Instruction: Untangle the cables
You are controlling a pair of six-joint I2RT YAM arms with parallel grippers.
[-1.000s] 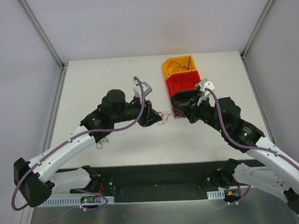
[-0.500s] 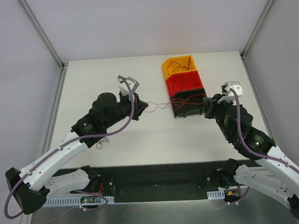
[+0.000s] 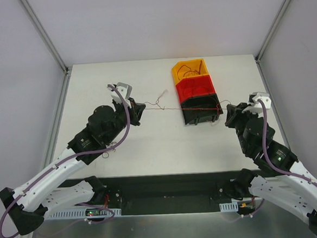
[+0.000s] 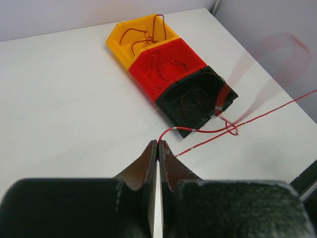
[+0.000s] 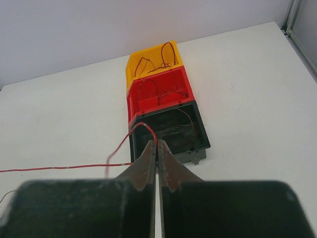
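A thin red cable [image 3: 171,109] is stretched almost straight across the table, in front of the black bin [image 3: 208,117]. My left gripper [image 3: 142,110] is shut on its left end, and the left wrist view shows the fingertips [image 4: 158,144] pinching it. My right gripper [image 3: 226,112] is shut on its right end, and the right wrist view [image 5: 157,144] shows the cable [image 5: 49,168] looping off to the left. A small curl [image 3: 160,100] stands up near the left end. More thin cables lie in the yellow bin [image 3: 177,73], the red bin [image 3: 179,90] and the black bin.
The three bins stand in a row at the back right of the table, yellow farthest and black nearest. A few small loose dark wires [image 3: 110,150] lie on the table beside the left arm. Grey walls and metal frame posts surround the table.
Both grippers have moved apart, the left one leftward and the right one rightward. The tangled red cable between them has been drawn out into a nearly straight line.
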